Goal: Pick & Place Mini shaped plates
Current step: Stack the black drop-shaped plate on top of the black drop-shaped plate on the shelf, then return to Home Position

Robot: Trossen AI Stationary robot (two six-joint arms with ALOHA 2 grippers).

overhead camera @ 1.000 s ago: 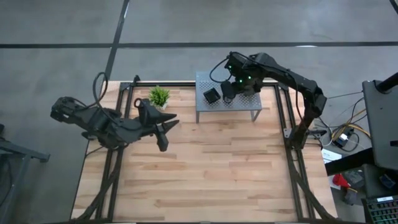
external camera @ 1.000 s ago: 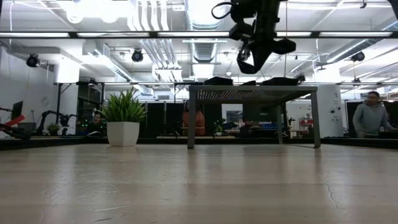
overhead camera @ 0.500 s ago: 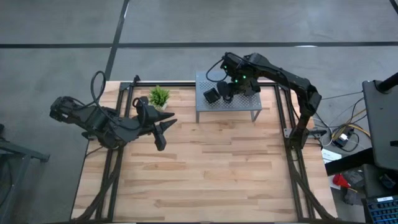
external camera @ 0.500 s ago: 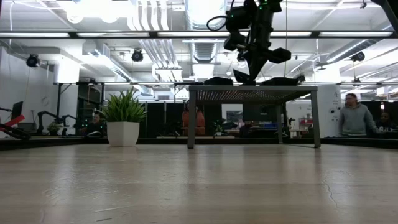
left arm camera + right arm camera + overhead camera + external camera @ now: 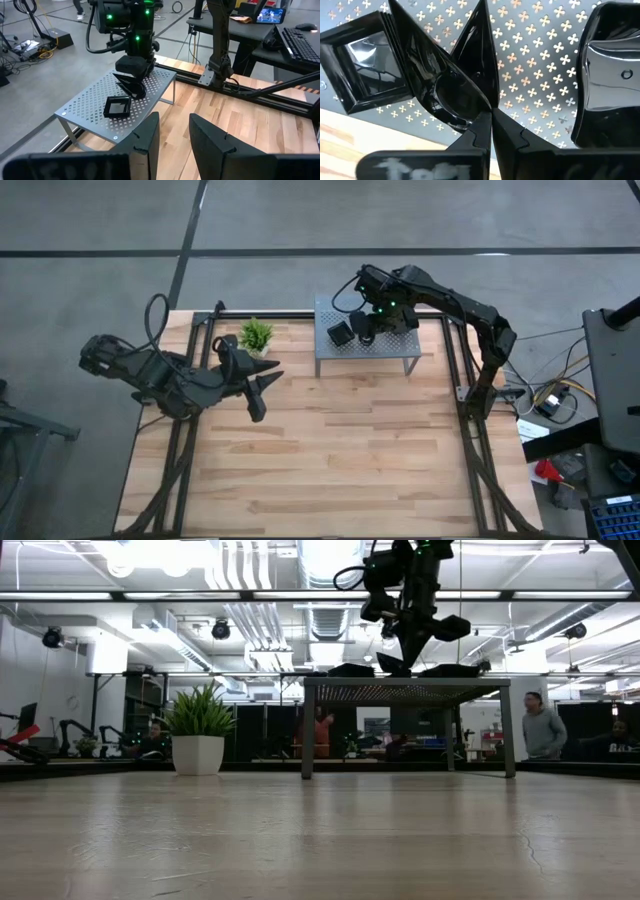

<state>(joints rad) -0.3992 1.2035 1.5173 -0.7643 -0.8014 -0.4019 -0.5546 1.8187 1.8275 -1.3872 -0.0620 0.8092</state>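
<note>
High view: the right end effector [image 5: 365,330] is sitting over the grey shelf [image 5: 400,345] at twelve o'clock on the worktop [image 5: 330,450], having dropped lower in the past second. Its fingers are clenched on a teardrop plate [image 5: 447,90], held tilted on edge just above the shelf, beside a square plate [image 5: 341,333] already lying there. I judge the placing is nearly finished. The left end effector [image 5: 172,132] is waiting released near nine o'clock, by the plant [image 5: 256,334].

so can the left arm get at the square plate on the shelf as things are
Probably yes: the left gripper is open and faces the square plate, mostly bare worktop between. The right gripper, shut on a teardrop plate, crowds it.
</note>
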